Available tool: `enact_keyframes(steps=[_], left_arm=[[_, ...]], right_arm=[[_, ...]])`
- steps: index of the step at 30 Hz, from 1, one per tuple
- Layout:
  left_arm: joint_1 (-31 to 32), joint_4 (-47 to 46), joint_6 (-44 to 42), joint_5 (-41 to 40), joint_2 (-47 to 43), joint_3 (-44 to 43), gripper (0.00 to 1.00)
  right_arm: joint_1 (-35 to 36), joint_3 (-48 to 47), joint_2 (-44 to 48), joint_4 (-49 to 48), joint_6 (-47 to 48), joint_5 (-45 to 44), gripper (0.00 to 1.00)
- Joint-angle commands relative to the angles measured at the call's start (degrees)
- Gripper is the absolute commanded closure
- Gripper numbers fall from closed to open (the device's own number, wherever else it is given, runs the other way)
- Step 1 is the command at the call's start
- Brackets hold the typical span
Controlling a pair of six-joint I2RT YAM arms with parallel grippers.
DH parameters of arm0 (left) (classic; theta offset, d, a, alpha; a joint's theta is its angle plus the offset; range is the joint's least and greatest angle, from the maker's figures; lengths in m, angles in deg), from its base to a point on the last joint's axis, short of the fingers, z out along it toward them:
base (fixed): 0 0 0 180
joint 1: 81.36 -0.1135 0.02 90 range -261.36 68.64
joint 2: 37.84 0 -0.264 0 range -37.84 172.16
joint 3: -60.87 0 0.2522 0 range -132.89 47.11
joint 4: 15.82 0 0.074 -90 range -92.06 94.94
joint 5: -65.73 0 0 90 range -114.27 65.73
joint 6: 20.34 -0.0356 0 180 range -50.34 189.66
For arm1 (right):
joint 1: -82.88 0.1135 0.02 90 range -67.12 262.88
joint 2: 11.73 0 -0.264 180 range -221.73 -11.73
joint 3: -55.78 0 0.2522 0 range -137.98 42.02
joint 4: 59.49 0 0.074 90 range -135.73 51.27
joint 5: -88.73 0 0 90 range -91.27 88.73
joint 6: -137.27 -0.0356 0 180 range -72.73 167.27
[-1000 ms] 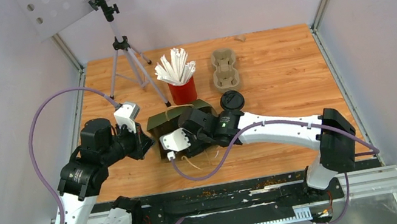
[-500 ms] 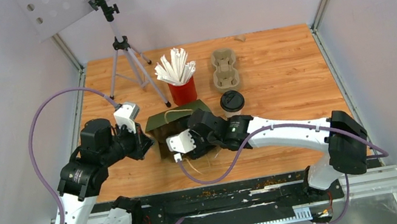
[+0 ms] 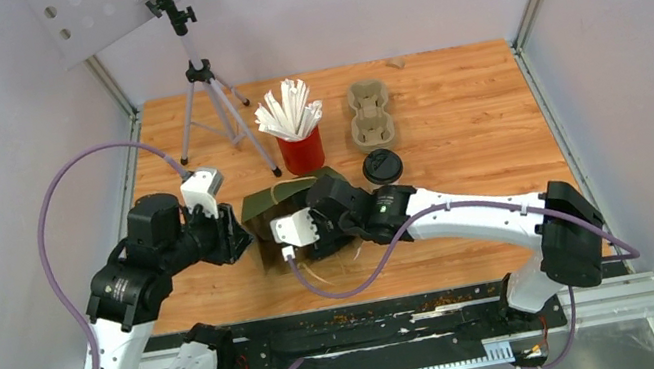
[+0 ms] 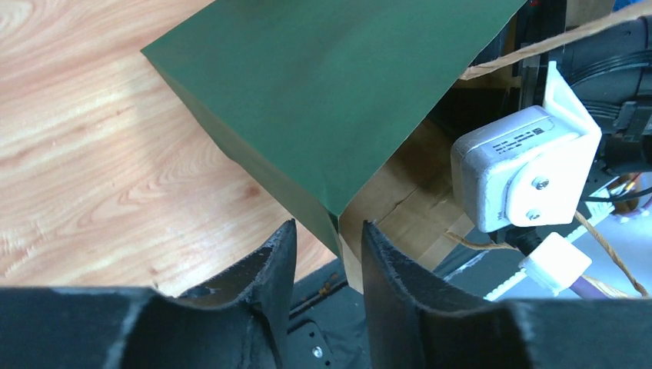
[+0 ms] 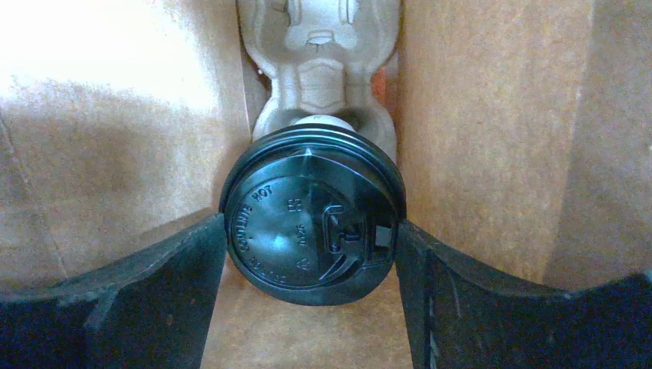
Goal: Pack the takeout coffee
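While the right gripper (image 5: 310, 231) sits inside the bag, its jaws stand wide and closed on a small white paper cup (image 5: 314, 219) with a black plastic lid, one finger against each side of the lid rim. The cup's base sits in a beige moulded pulp tray (image 5: 319, 46) deep in the bag, with brown paper walls left and right.

Left gripper (image 4: 328, 228): jaws narrowly parted, with the near corner edge of the dark green paper bag (image 4: 323, 100) in the gap, not pinched. The bag lies on its side at the middle of the wooden table (image 3: 454, 121).

A second lidded cup (image 3: 382, 166) stands upright just right of the bag. Beyond it are a second pulp tray (image 3: 370, 114), a red cup of white straws (image 3: 300, 148) and, far left, a tripod (image 3: 207, 104).
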Motion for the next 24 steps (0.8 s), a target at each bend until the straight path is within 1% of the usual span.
enact_keyframes(steps=[1,3,5,8,11,14,20,24], left_arm=[[0.2,5.7,3.6,-3.1,1.1,-5.8,0.53],[0.2,8.1,4.5,-4.5,1.2,-7.5,0.46],[0.2,10.9,5.1,-6.5,1.6,-9.6,0.41],[0.2,17.0,5.6,-9.1,3.7,-13.4,0.37],[0.2,20.4,6.3,-8.6,4.5,-15.9,0.34],[0.2,19.9,7.8,-8.0,3.6,-15.4,0.33],[0.2,16.8,10.7,-9.9,2.3,-9.5,0.33],[0.2,13.0,10.8,-10.5,1.0,-5.8,0.34]], right_arm=[[0.1,-3.5,-1.1,1.4,-4.1,2.4,0.42],[0.2,-4.4,-1.4,2.0,-5.0,2.9,0.42],[0.3,-5.3,-1.9,2.4,-6.0,3.1,0.42],[0.8,-6.5,-2.9,2.9,-7.8,2.7,0.43],[1.0,-7.4,-3.8,3.1,-9.5,2.7,0.43],[1.1,-8.3,-4.6,3.2,-11.1,2.8,0.43],[1.2,-9.2,-5.1,2.6,-13.6,3.1,0.43],[1.3,-8.6,-4.5,2.2,-14.2,2.5,0.43]])
